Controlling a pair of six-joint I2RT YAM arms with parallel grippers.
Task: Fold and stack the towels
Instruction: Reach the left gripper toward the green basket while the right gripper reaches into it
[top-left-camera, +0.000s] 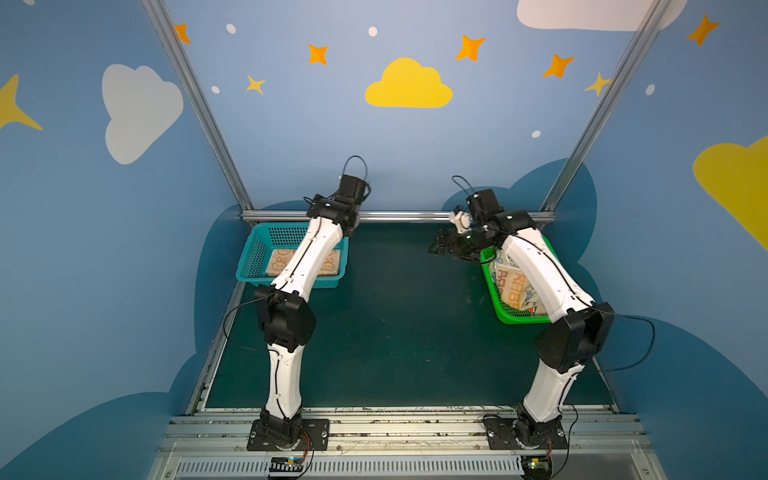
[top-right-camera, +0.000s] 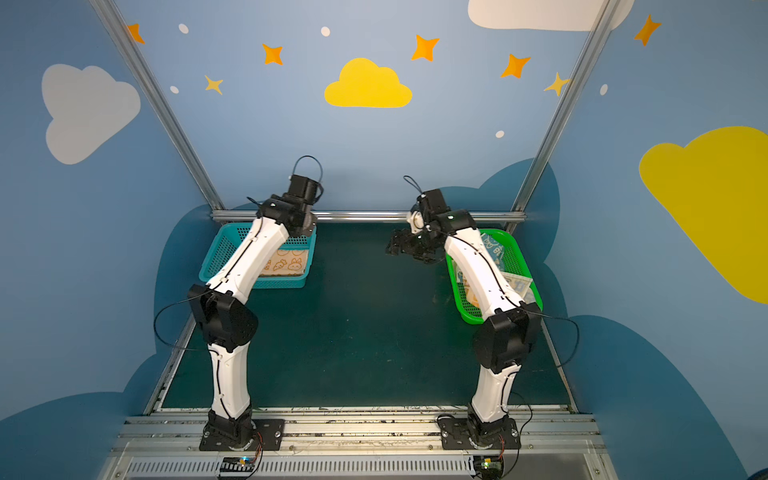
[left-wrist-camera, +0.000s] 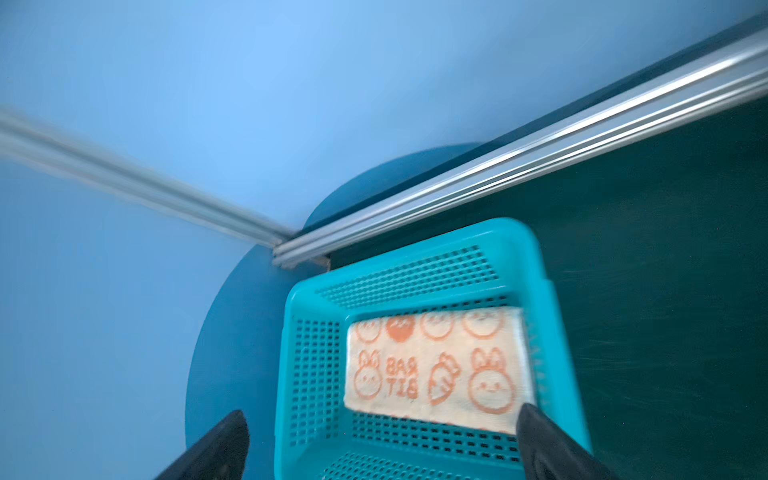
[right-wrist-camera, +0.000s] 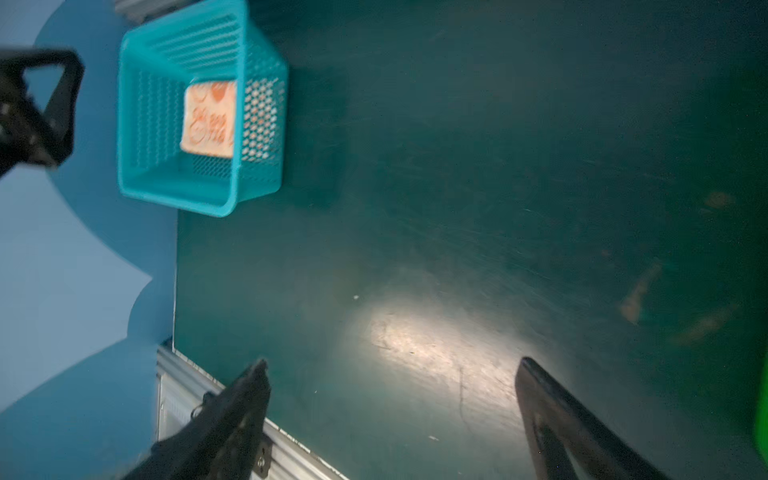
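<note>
Folded orange-and-cream terry towel with rabbit and carrot prints (left-wrist-camera: 436, 370): lies flat on the floor of the teal perforated plastic basket (left-wrist-camera: 316, 374), at the far left of the dark green table (top-left-camera: 395, 324). It looks like a neat rectangle, pushed towards one side wall.

Striped blue-and-orange towel with "RABBIT" lettering (top-left-camera: 513, 286) and blue-and-cream rabbit towel (top-right-camera: 493, 250): both lie crumpled in the green perforated plastic basket (top-left-camera: 521, 320) at the far right, partly hidden under the right arm. Neither is folded.

Handling, as a judgement: the cloths are light, soft and limp, with a grippy pile. They should not slip, but will sag and bunch when lifted. The best hold is a pinch at a corner or hem, so the cloth hangs open for spreading on the table. A grab in the heap could bring up both cloths at once.

Left gripper (left-wrist-camera: 382, 413): jaws spread wide, nothing between them, hanging over the teal basket above the folded towel. No contact visible.

Right gripper (right-wrist-camera: 392, 363): jaws also wide apart and empty, over bare table beside the green basket's inner rim, touching nothing.

Step in hand, likely: one towel is stored and the next must come from the green basket.
</note>
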